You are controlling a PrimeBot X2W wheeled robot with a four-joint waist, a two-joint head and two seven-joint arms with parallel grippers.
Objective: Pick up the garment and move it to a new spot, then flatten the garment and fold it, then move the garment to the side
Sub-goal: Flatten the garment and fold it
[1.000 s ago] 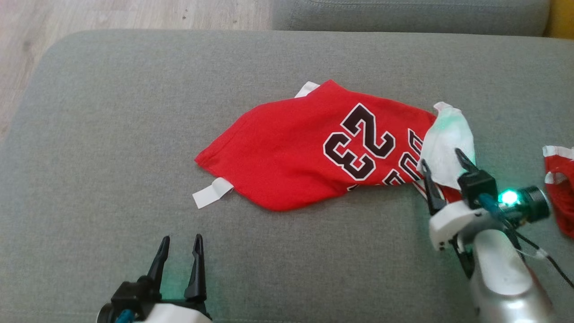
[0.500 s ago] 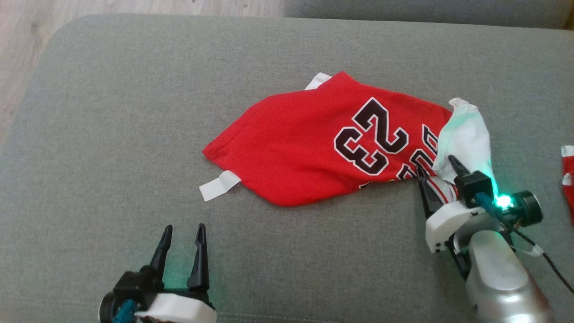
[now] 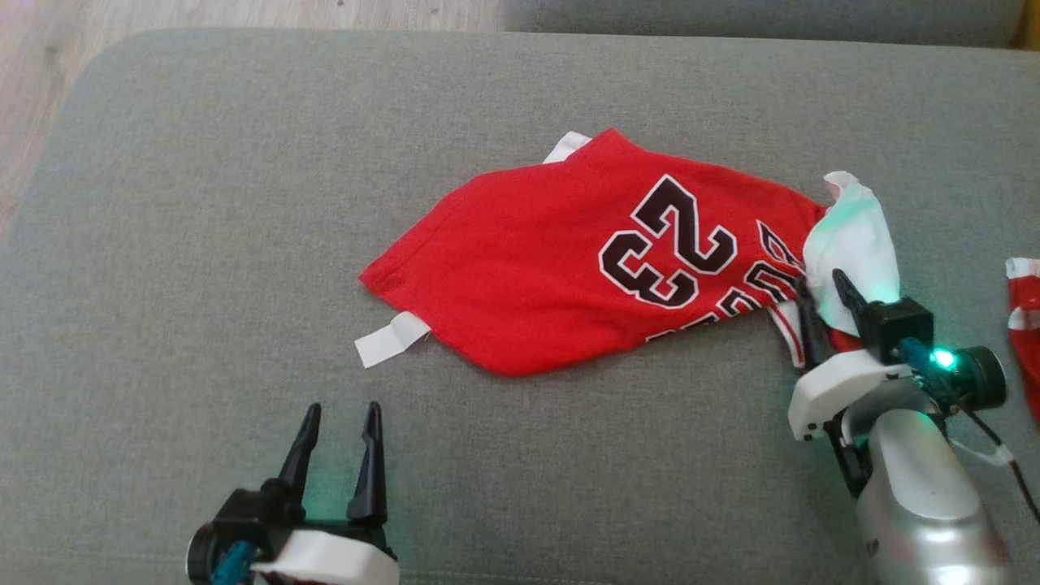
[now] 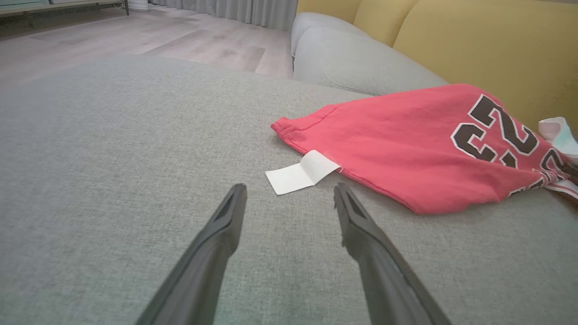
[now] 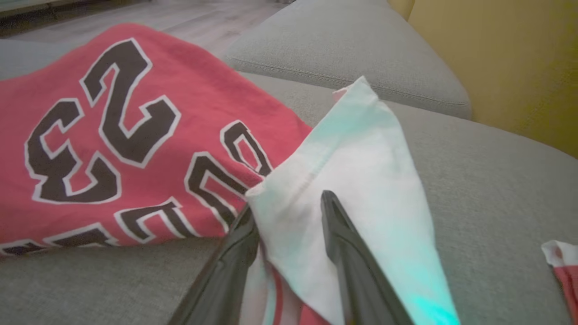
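grey sofa [image 3: 203,244]: right gripper [image 3: 822,296] closing on red garment [image 3: 528,268].

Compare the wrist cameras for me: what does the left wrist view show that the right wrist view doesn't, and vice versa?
Left wrist view adds: the left gripper, fingers apart over the grey cushion, with the white tag at the hem corner of the red jersey just ahead of them.
Right wrist view adds: the right gripper, fingers closing on the jersey's white fold, and a second red-and-white piece at lower right.
Both share: the jersey's 23, the grey cushion and the yellow backrest.
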